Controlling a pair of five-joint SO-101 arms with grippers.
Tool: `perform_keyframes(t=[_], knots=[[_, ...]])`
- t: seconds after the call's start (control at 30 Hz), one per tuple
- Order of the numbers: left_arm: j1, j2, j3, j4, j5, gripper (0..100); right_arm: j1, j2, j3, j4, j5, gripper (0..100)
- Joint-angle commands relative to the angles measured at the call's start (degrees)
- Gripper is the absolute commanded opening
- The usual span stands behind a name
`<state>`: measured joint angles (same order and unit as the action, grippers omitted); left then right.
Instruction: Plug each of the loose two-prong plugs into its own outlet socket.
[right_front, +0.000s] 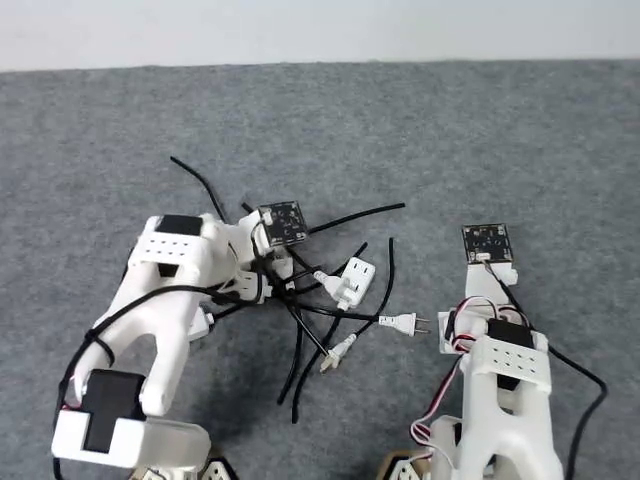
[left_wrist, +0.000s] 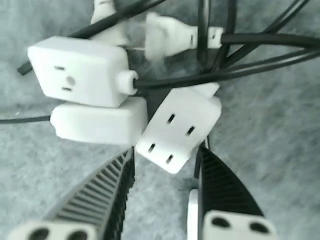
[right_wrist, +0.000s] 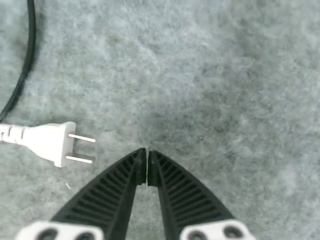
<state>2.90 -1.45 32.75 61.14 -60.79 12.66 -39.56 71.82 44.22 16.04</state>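
**Claws: left claw part open at a socket block, right claw pinched shut**

The left claw has its black ribbed fingers part open. The near corner of a white rectangular plastic two-outlet socket block lies between the tips; I cannot tell whether they touch it. Just beside that block sit a white three-hole socket and another white plastic block, all among tangled black cables.

The right claw is closed on nothing, low over the grey felt-like table cover. A loose white two-prong plug lies flat just beside its tips, prongs bare. In the high view, a second white plug lies near it, at the tangle's edge.
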Motion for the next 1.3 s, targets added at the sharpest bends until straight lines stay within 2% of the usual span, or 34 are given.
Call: perform_keyframes(t=[0.0, 0.2, 0.4, 0.53, 0.8, 0.9, 1.03, 1.1, 1.27], knots=[[-0.35, 0.62, -2.68, 0.35, -1.32, 19, -0.57, 0.13, -1.49, -0.75, 0.62, 1.3], [1.58, 10.02, -5.05, -3.16, -1.32, 18, -0.57, 0.13, -1.49, -0.57, 1.32, 1.3], [2.64, 16.35, -15.08, 4.84, -1.49, 16, -0.66, 0.04, -0.79, -1.01, 2.55, 1.3], [4.04, 17.93, -15.43, 7.82, -5.19, 1, -0.66, -0.04, -0.79, -1.01, 2.55, 1.3], [6.33, 17.93, -15.34, 18.29, -5.63, 1, -0.66, -0.22, -0.79, -1.01, 2.55, 1.3], [7.56, 18.02, -15.25, 20.22, 4.48, 1, -0.66, -0.31, -0.79, -1.01, 2.55, 1.3], [10.29, 17.93, -12.00, 18.46, 26.64, 1, -0.66, -0.31, -0.79, -1.01, 2.55, 1.3], [10.46, 16.53, -9.36, 15.82, 35.43, 1, -0.66, -0.31, -0.79, -1.01, 2.55, 1.3], [7.21, 3.96, -1.54, 9.23, 37.36, 2, -0.66, -0.31, -0.70, -1.01, 2.55, 1.3]])
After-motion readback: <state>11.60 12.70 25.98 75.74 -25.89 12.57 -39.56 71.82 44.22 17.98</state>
